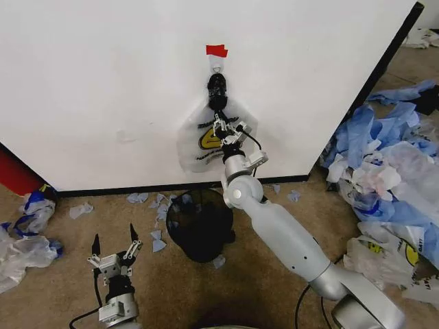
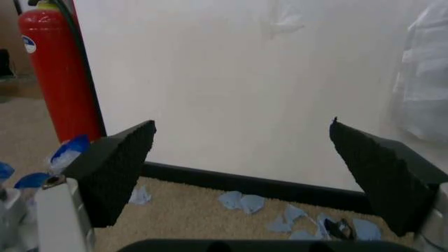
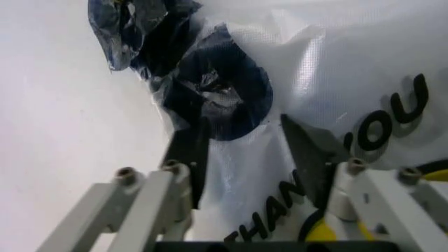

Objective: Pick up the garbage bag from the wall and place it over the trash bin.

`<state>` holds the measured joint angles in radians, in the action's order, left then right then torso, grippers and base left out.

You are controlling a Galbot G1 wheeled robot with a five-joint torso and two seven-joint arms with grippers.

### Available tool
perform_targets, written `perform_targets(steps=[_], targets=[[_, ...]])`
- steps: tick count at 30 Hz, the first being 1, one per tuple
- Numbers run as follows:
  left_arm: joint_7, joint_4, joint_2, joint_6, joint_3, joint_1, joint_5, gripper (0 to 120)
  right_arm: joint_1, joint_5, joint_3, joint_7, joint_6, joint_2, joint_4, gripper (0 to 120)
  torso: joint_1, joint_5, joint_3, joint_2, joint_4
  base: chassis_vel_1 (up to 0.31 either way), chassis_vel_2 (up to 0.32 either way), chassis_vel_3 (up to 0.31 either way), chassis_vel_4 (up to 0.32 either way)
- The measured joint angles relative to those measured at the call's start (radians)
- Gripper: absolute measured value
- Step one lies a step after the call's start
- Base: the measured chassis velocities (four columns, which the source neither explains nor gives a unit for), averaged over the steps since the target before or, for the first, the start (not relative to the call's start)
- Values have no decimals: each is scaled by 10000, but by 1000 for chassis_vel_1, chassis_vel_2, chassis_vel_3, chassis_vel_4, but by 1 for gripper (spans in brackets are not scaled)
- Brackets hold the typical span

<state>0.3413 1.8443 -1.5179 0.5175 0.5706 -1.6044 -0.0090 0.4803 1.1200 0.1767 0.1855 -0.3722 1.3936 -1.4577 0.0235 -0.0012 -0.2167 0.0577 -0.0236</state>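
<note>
At the far left a red fire extinguisher (image 2: 60,73) stands on the carpet beside the wall (image 1: 103,82), with crumpled bags and blue scraps (image 1: 156,205) strewn along the black baseboard (image 1: 137,187). The left end effector (image 1: 114,245) waits low over the floor near the robot's base, its two dark fingers spread wide and holding nothing. Just to its right the trash bin (image 1: 199,226), black wire mesh, sits on the carpet close to the wall, almost directly below the garbage bag (image 1: 199,140). The bag hangs flat against the white panel from a small hook (image 1: 217,67) under a strip of red tape (image 1: 217,50), its handles bunched into a dark knot at the top. The right end effector (image 1: 221,125) is raised on its outstretched arm against the upper part of the bag, fingers parted on either side of the film just below that dark gathered neck, not yet clenched. The bag looks very light, limp and crinkly, likely slippery and easy to tear, so the bunched neck seems the soundest place to grip. Further right a large heap of blue and white plastic bags (image 1: 391,171) covers the beige carpet (image 1: 288,199).
</note>
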Motion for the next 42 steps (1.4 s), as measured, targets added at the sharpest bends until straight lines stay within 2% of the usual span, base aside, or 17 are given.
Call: perform_targets(steps=[1, 3, 10, 16, 42], targets=[[1, -16, -2, 5, -1, 1, 1, 98, -14, 4, -8, 0, 0, 11, 8, 48, 0, 0, 0, 0, 0, 0, 0, 0, 0], [2, -23, -2, 8, -1, 1, 1, 98, -21, 6, -13, -1, 0, 16, 13, 49, 0, 0, 0, 0, 0, 0, 0, 0, 0], [6, -118, -36, 63, -23, -6, 53, 98, -213, 72, -102, -31, -2, 190, 105, 81, 0, -1, 0, 0, 1, 0, 0, 0, 0], [9, -253, -41, 69, -38, 74, 73, 98, 2, 61, 70, 10, 57, 199, -365, 98, 0, -1, 0, 0, 0, 0, 0, 0, 0], [31, -424, -167, 159, -69, 71, 182, 98, -239, 256, -64, -238, -46, 429, -64, 99, 0, -1, 0, 1, -1, 0, 0, 0, 0]])
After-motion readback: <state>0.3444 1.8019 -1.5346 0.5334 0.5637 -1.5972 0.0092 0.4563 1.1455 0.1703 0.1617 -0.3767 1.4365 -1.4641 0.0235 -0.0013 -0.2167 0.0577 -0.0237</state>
